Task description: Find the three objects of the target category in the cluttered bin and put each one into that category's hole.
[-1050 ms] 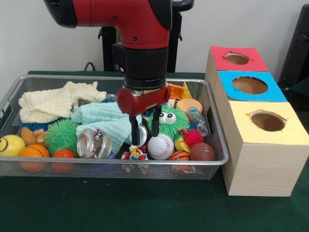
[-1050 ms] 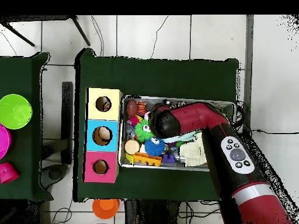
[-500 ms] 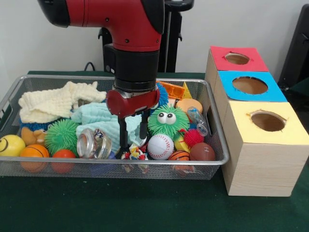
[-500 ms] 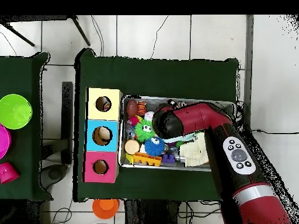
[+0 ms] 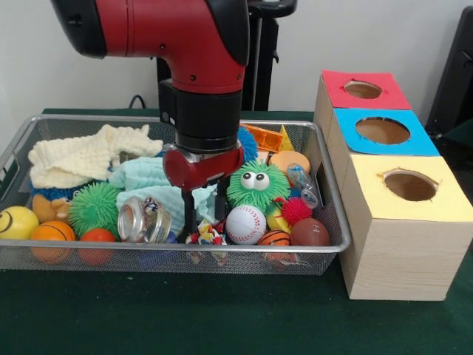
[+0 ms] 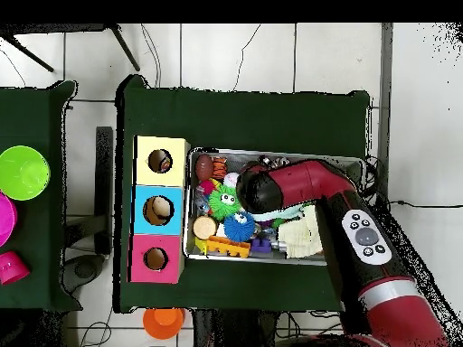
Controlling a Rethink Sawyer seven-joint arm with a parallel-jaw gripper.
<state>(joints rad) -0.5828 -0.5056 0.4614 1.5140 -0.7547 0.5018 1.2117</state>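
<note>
Three holes topped the wooden box just beside the wire bin: a red one, a blue one and a yellow one. Inside the bin lay a crowd of toys, among them a baseball, a small basketball, a brown football, a green googly-eyed fuzzy ball, a glass jar and a mint cloth. The gripper hung low over the cloth, its two fingers parted with nothing between them, just beside the baseball. Bin and box sat on a dark green table cover. From overhead, a second green table stood apart with a lime bowl, on a white tiled floor.
</note>
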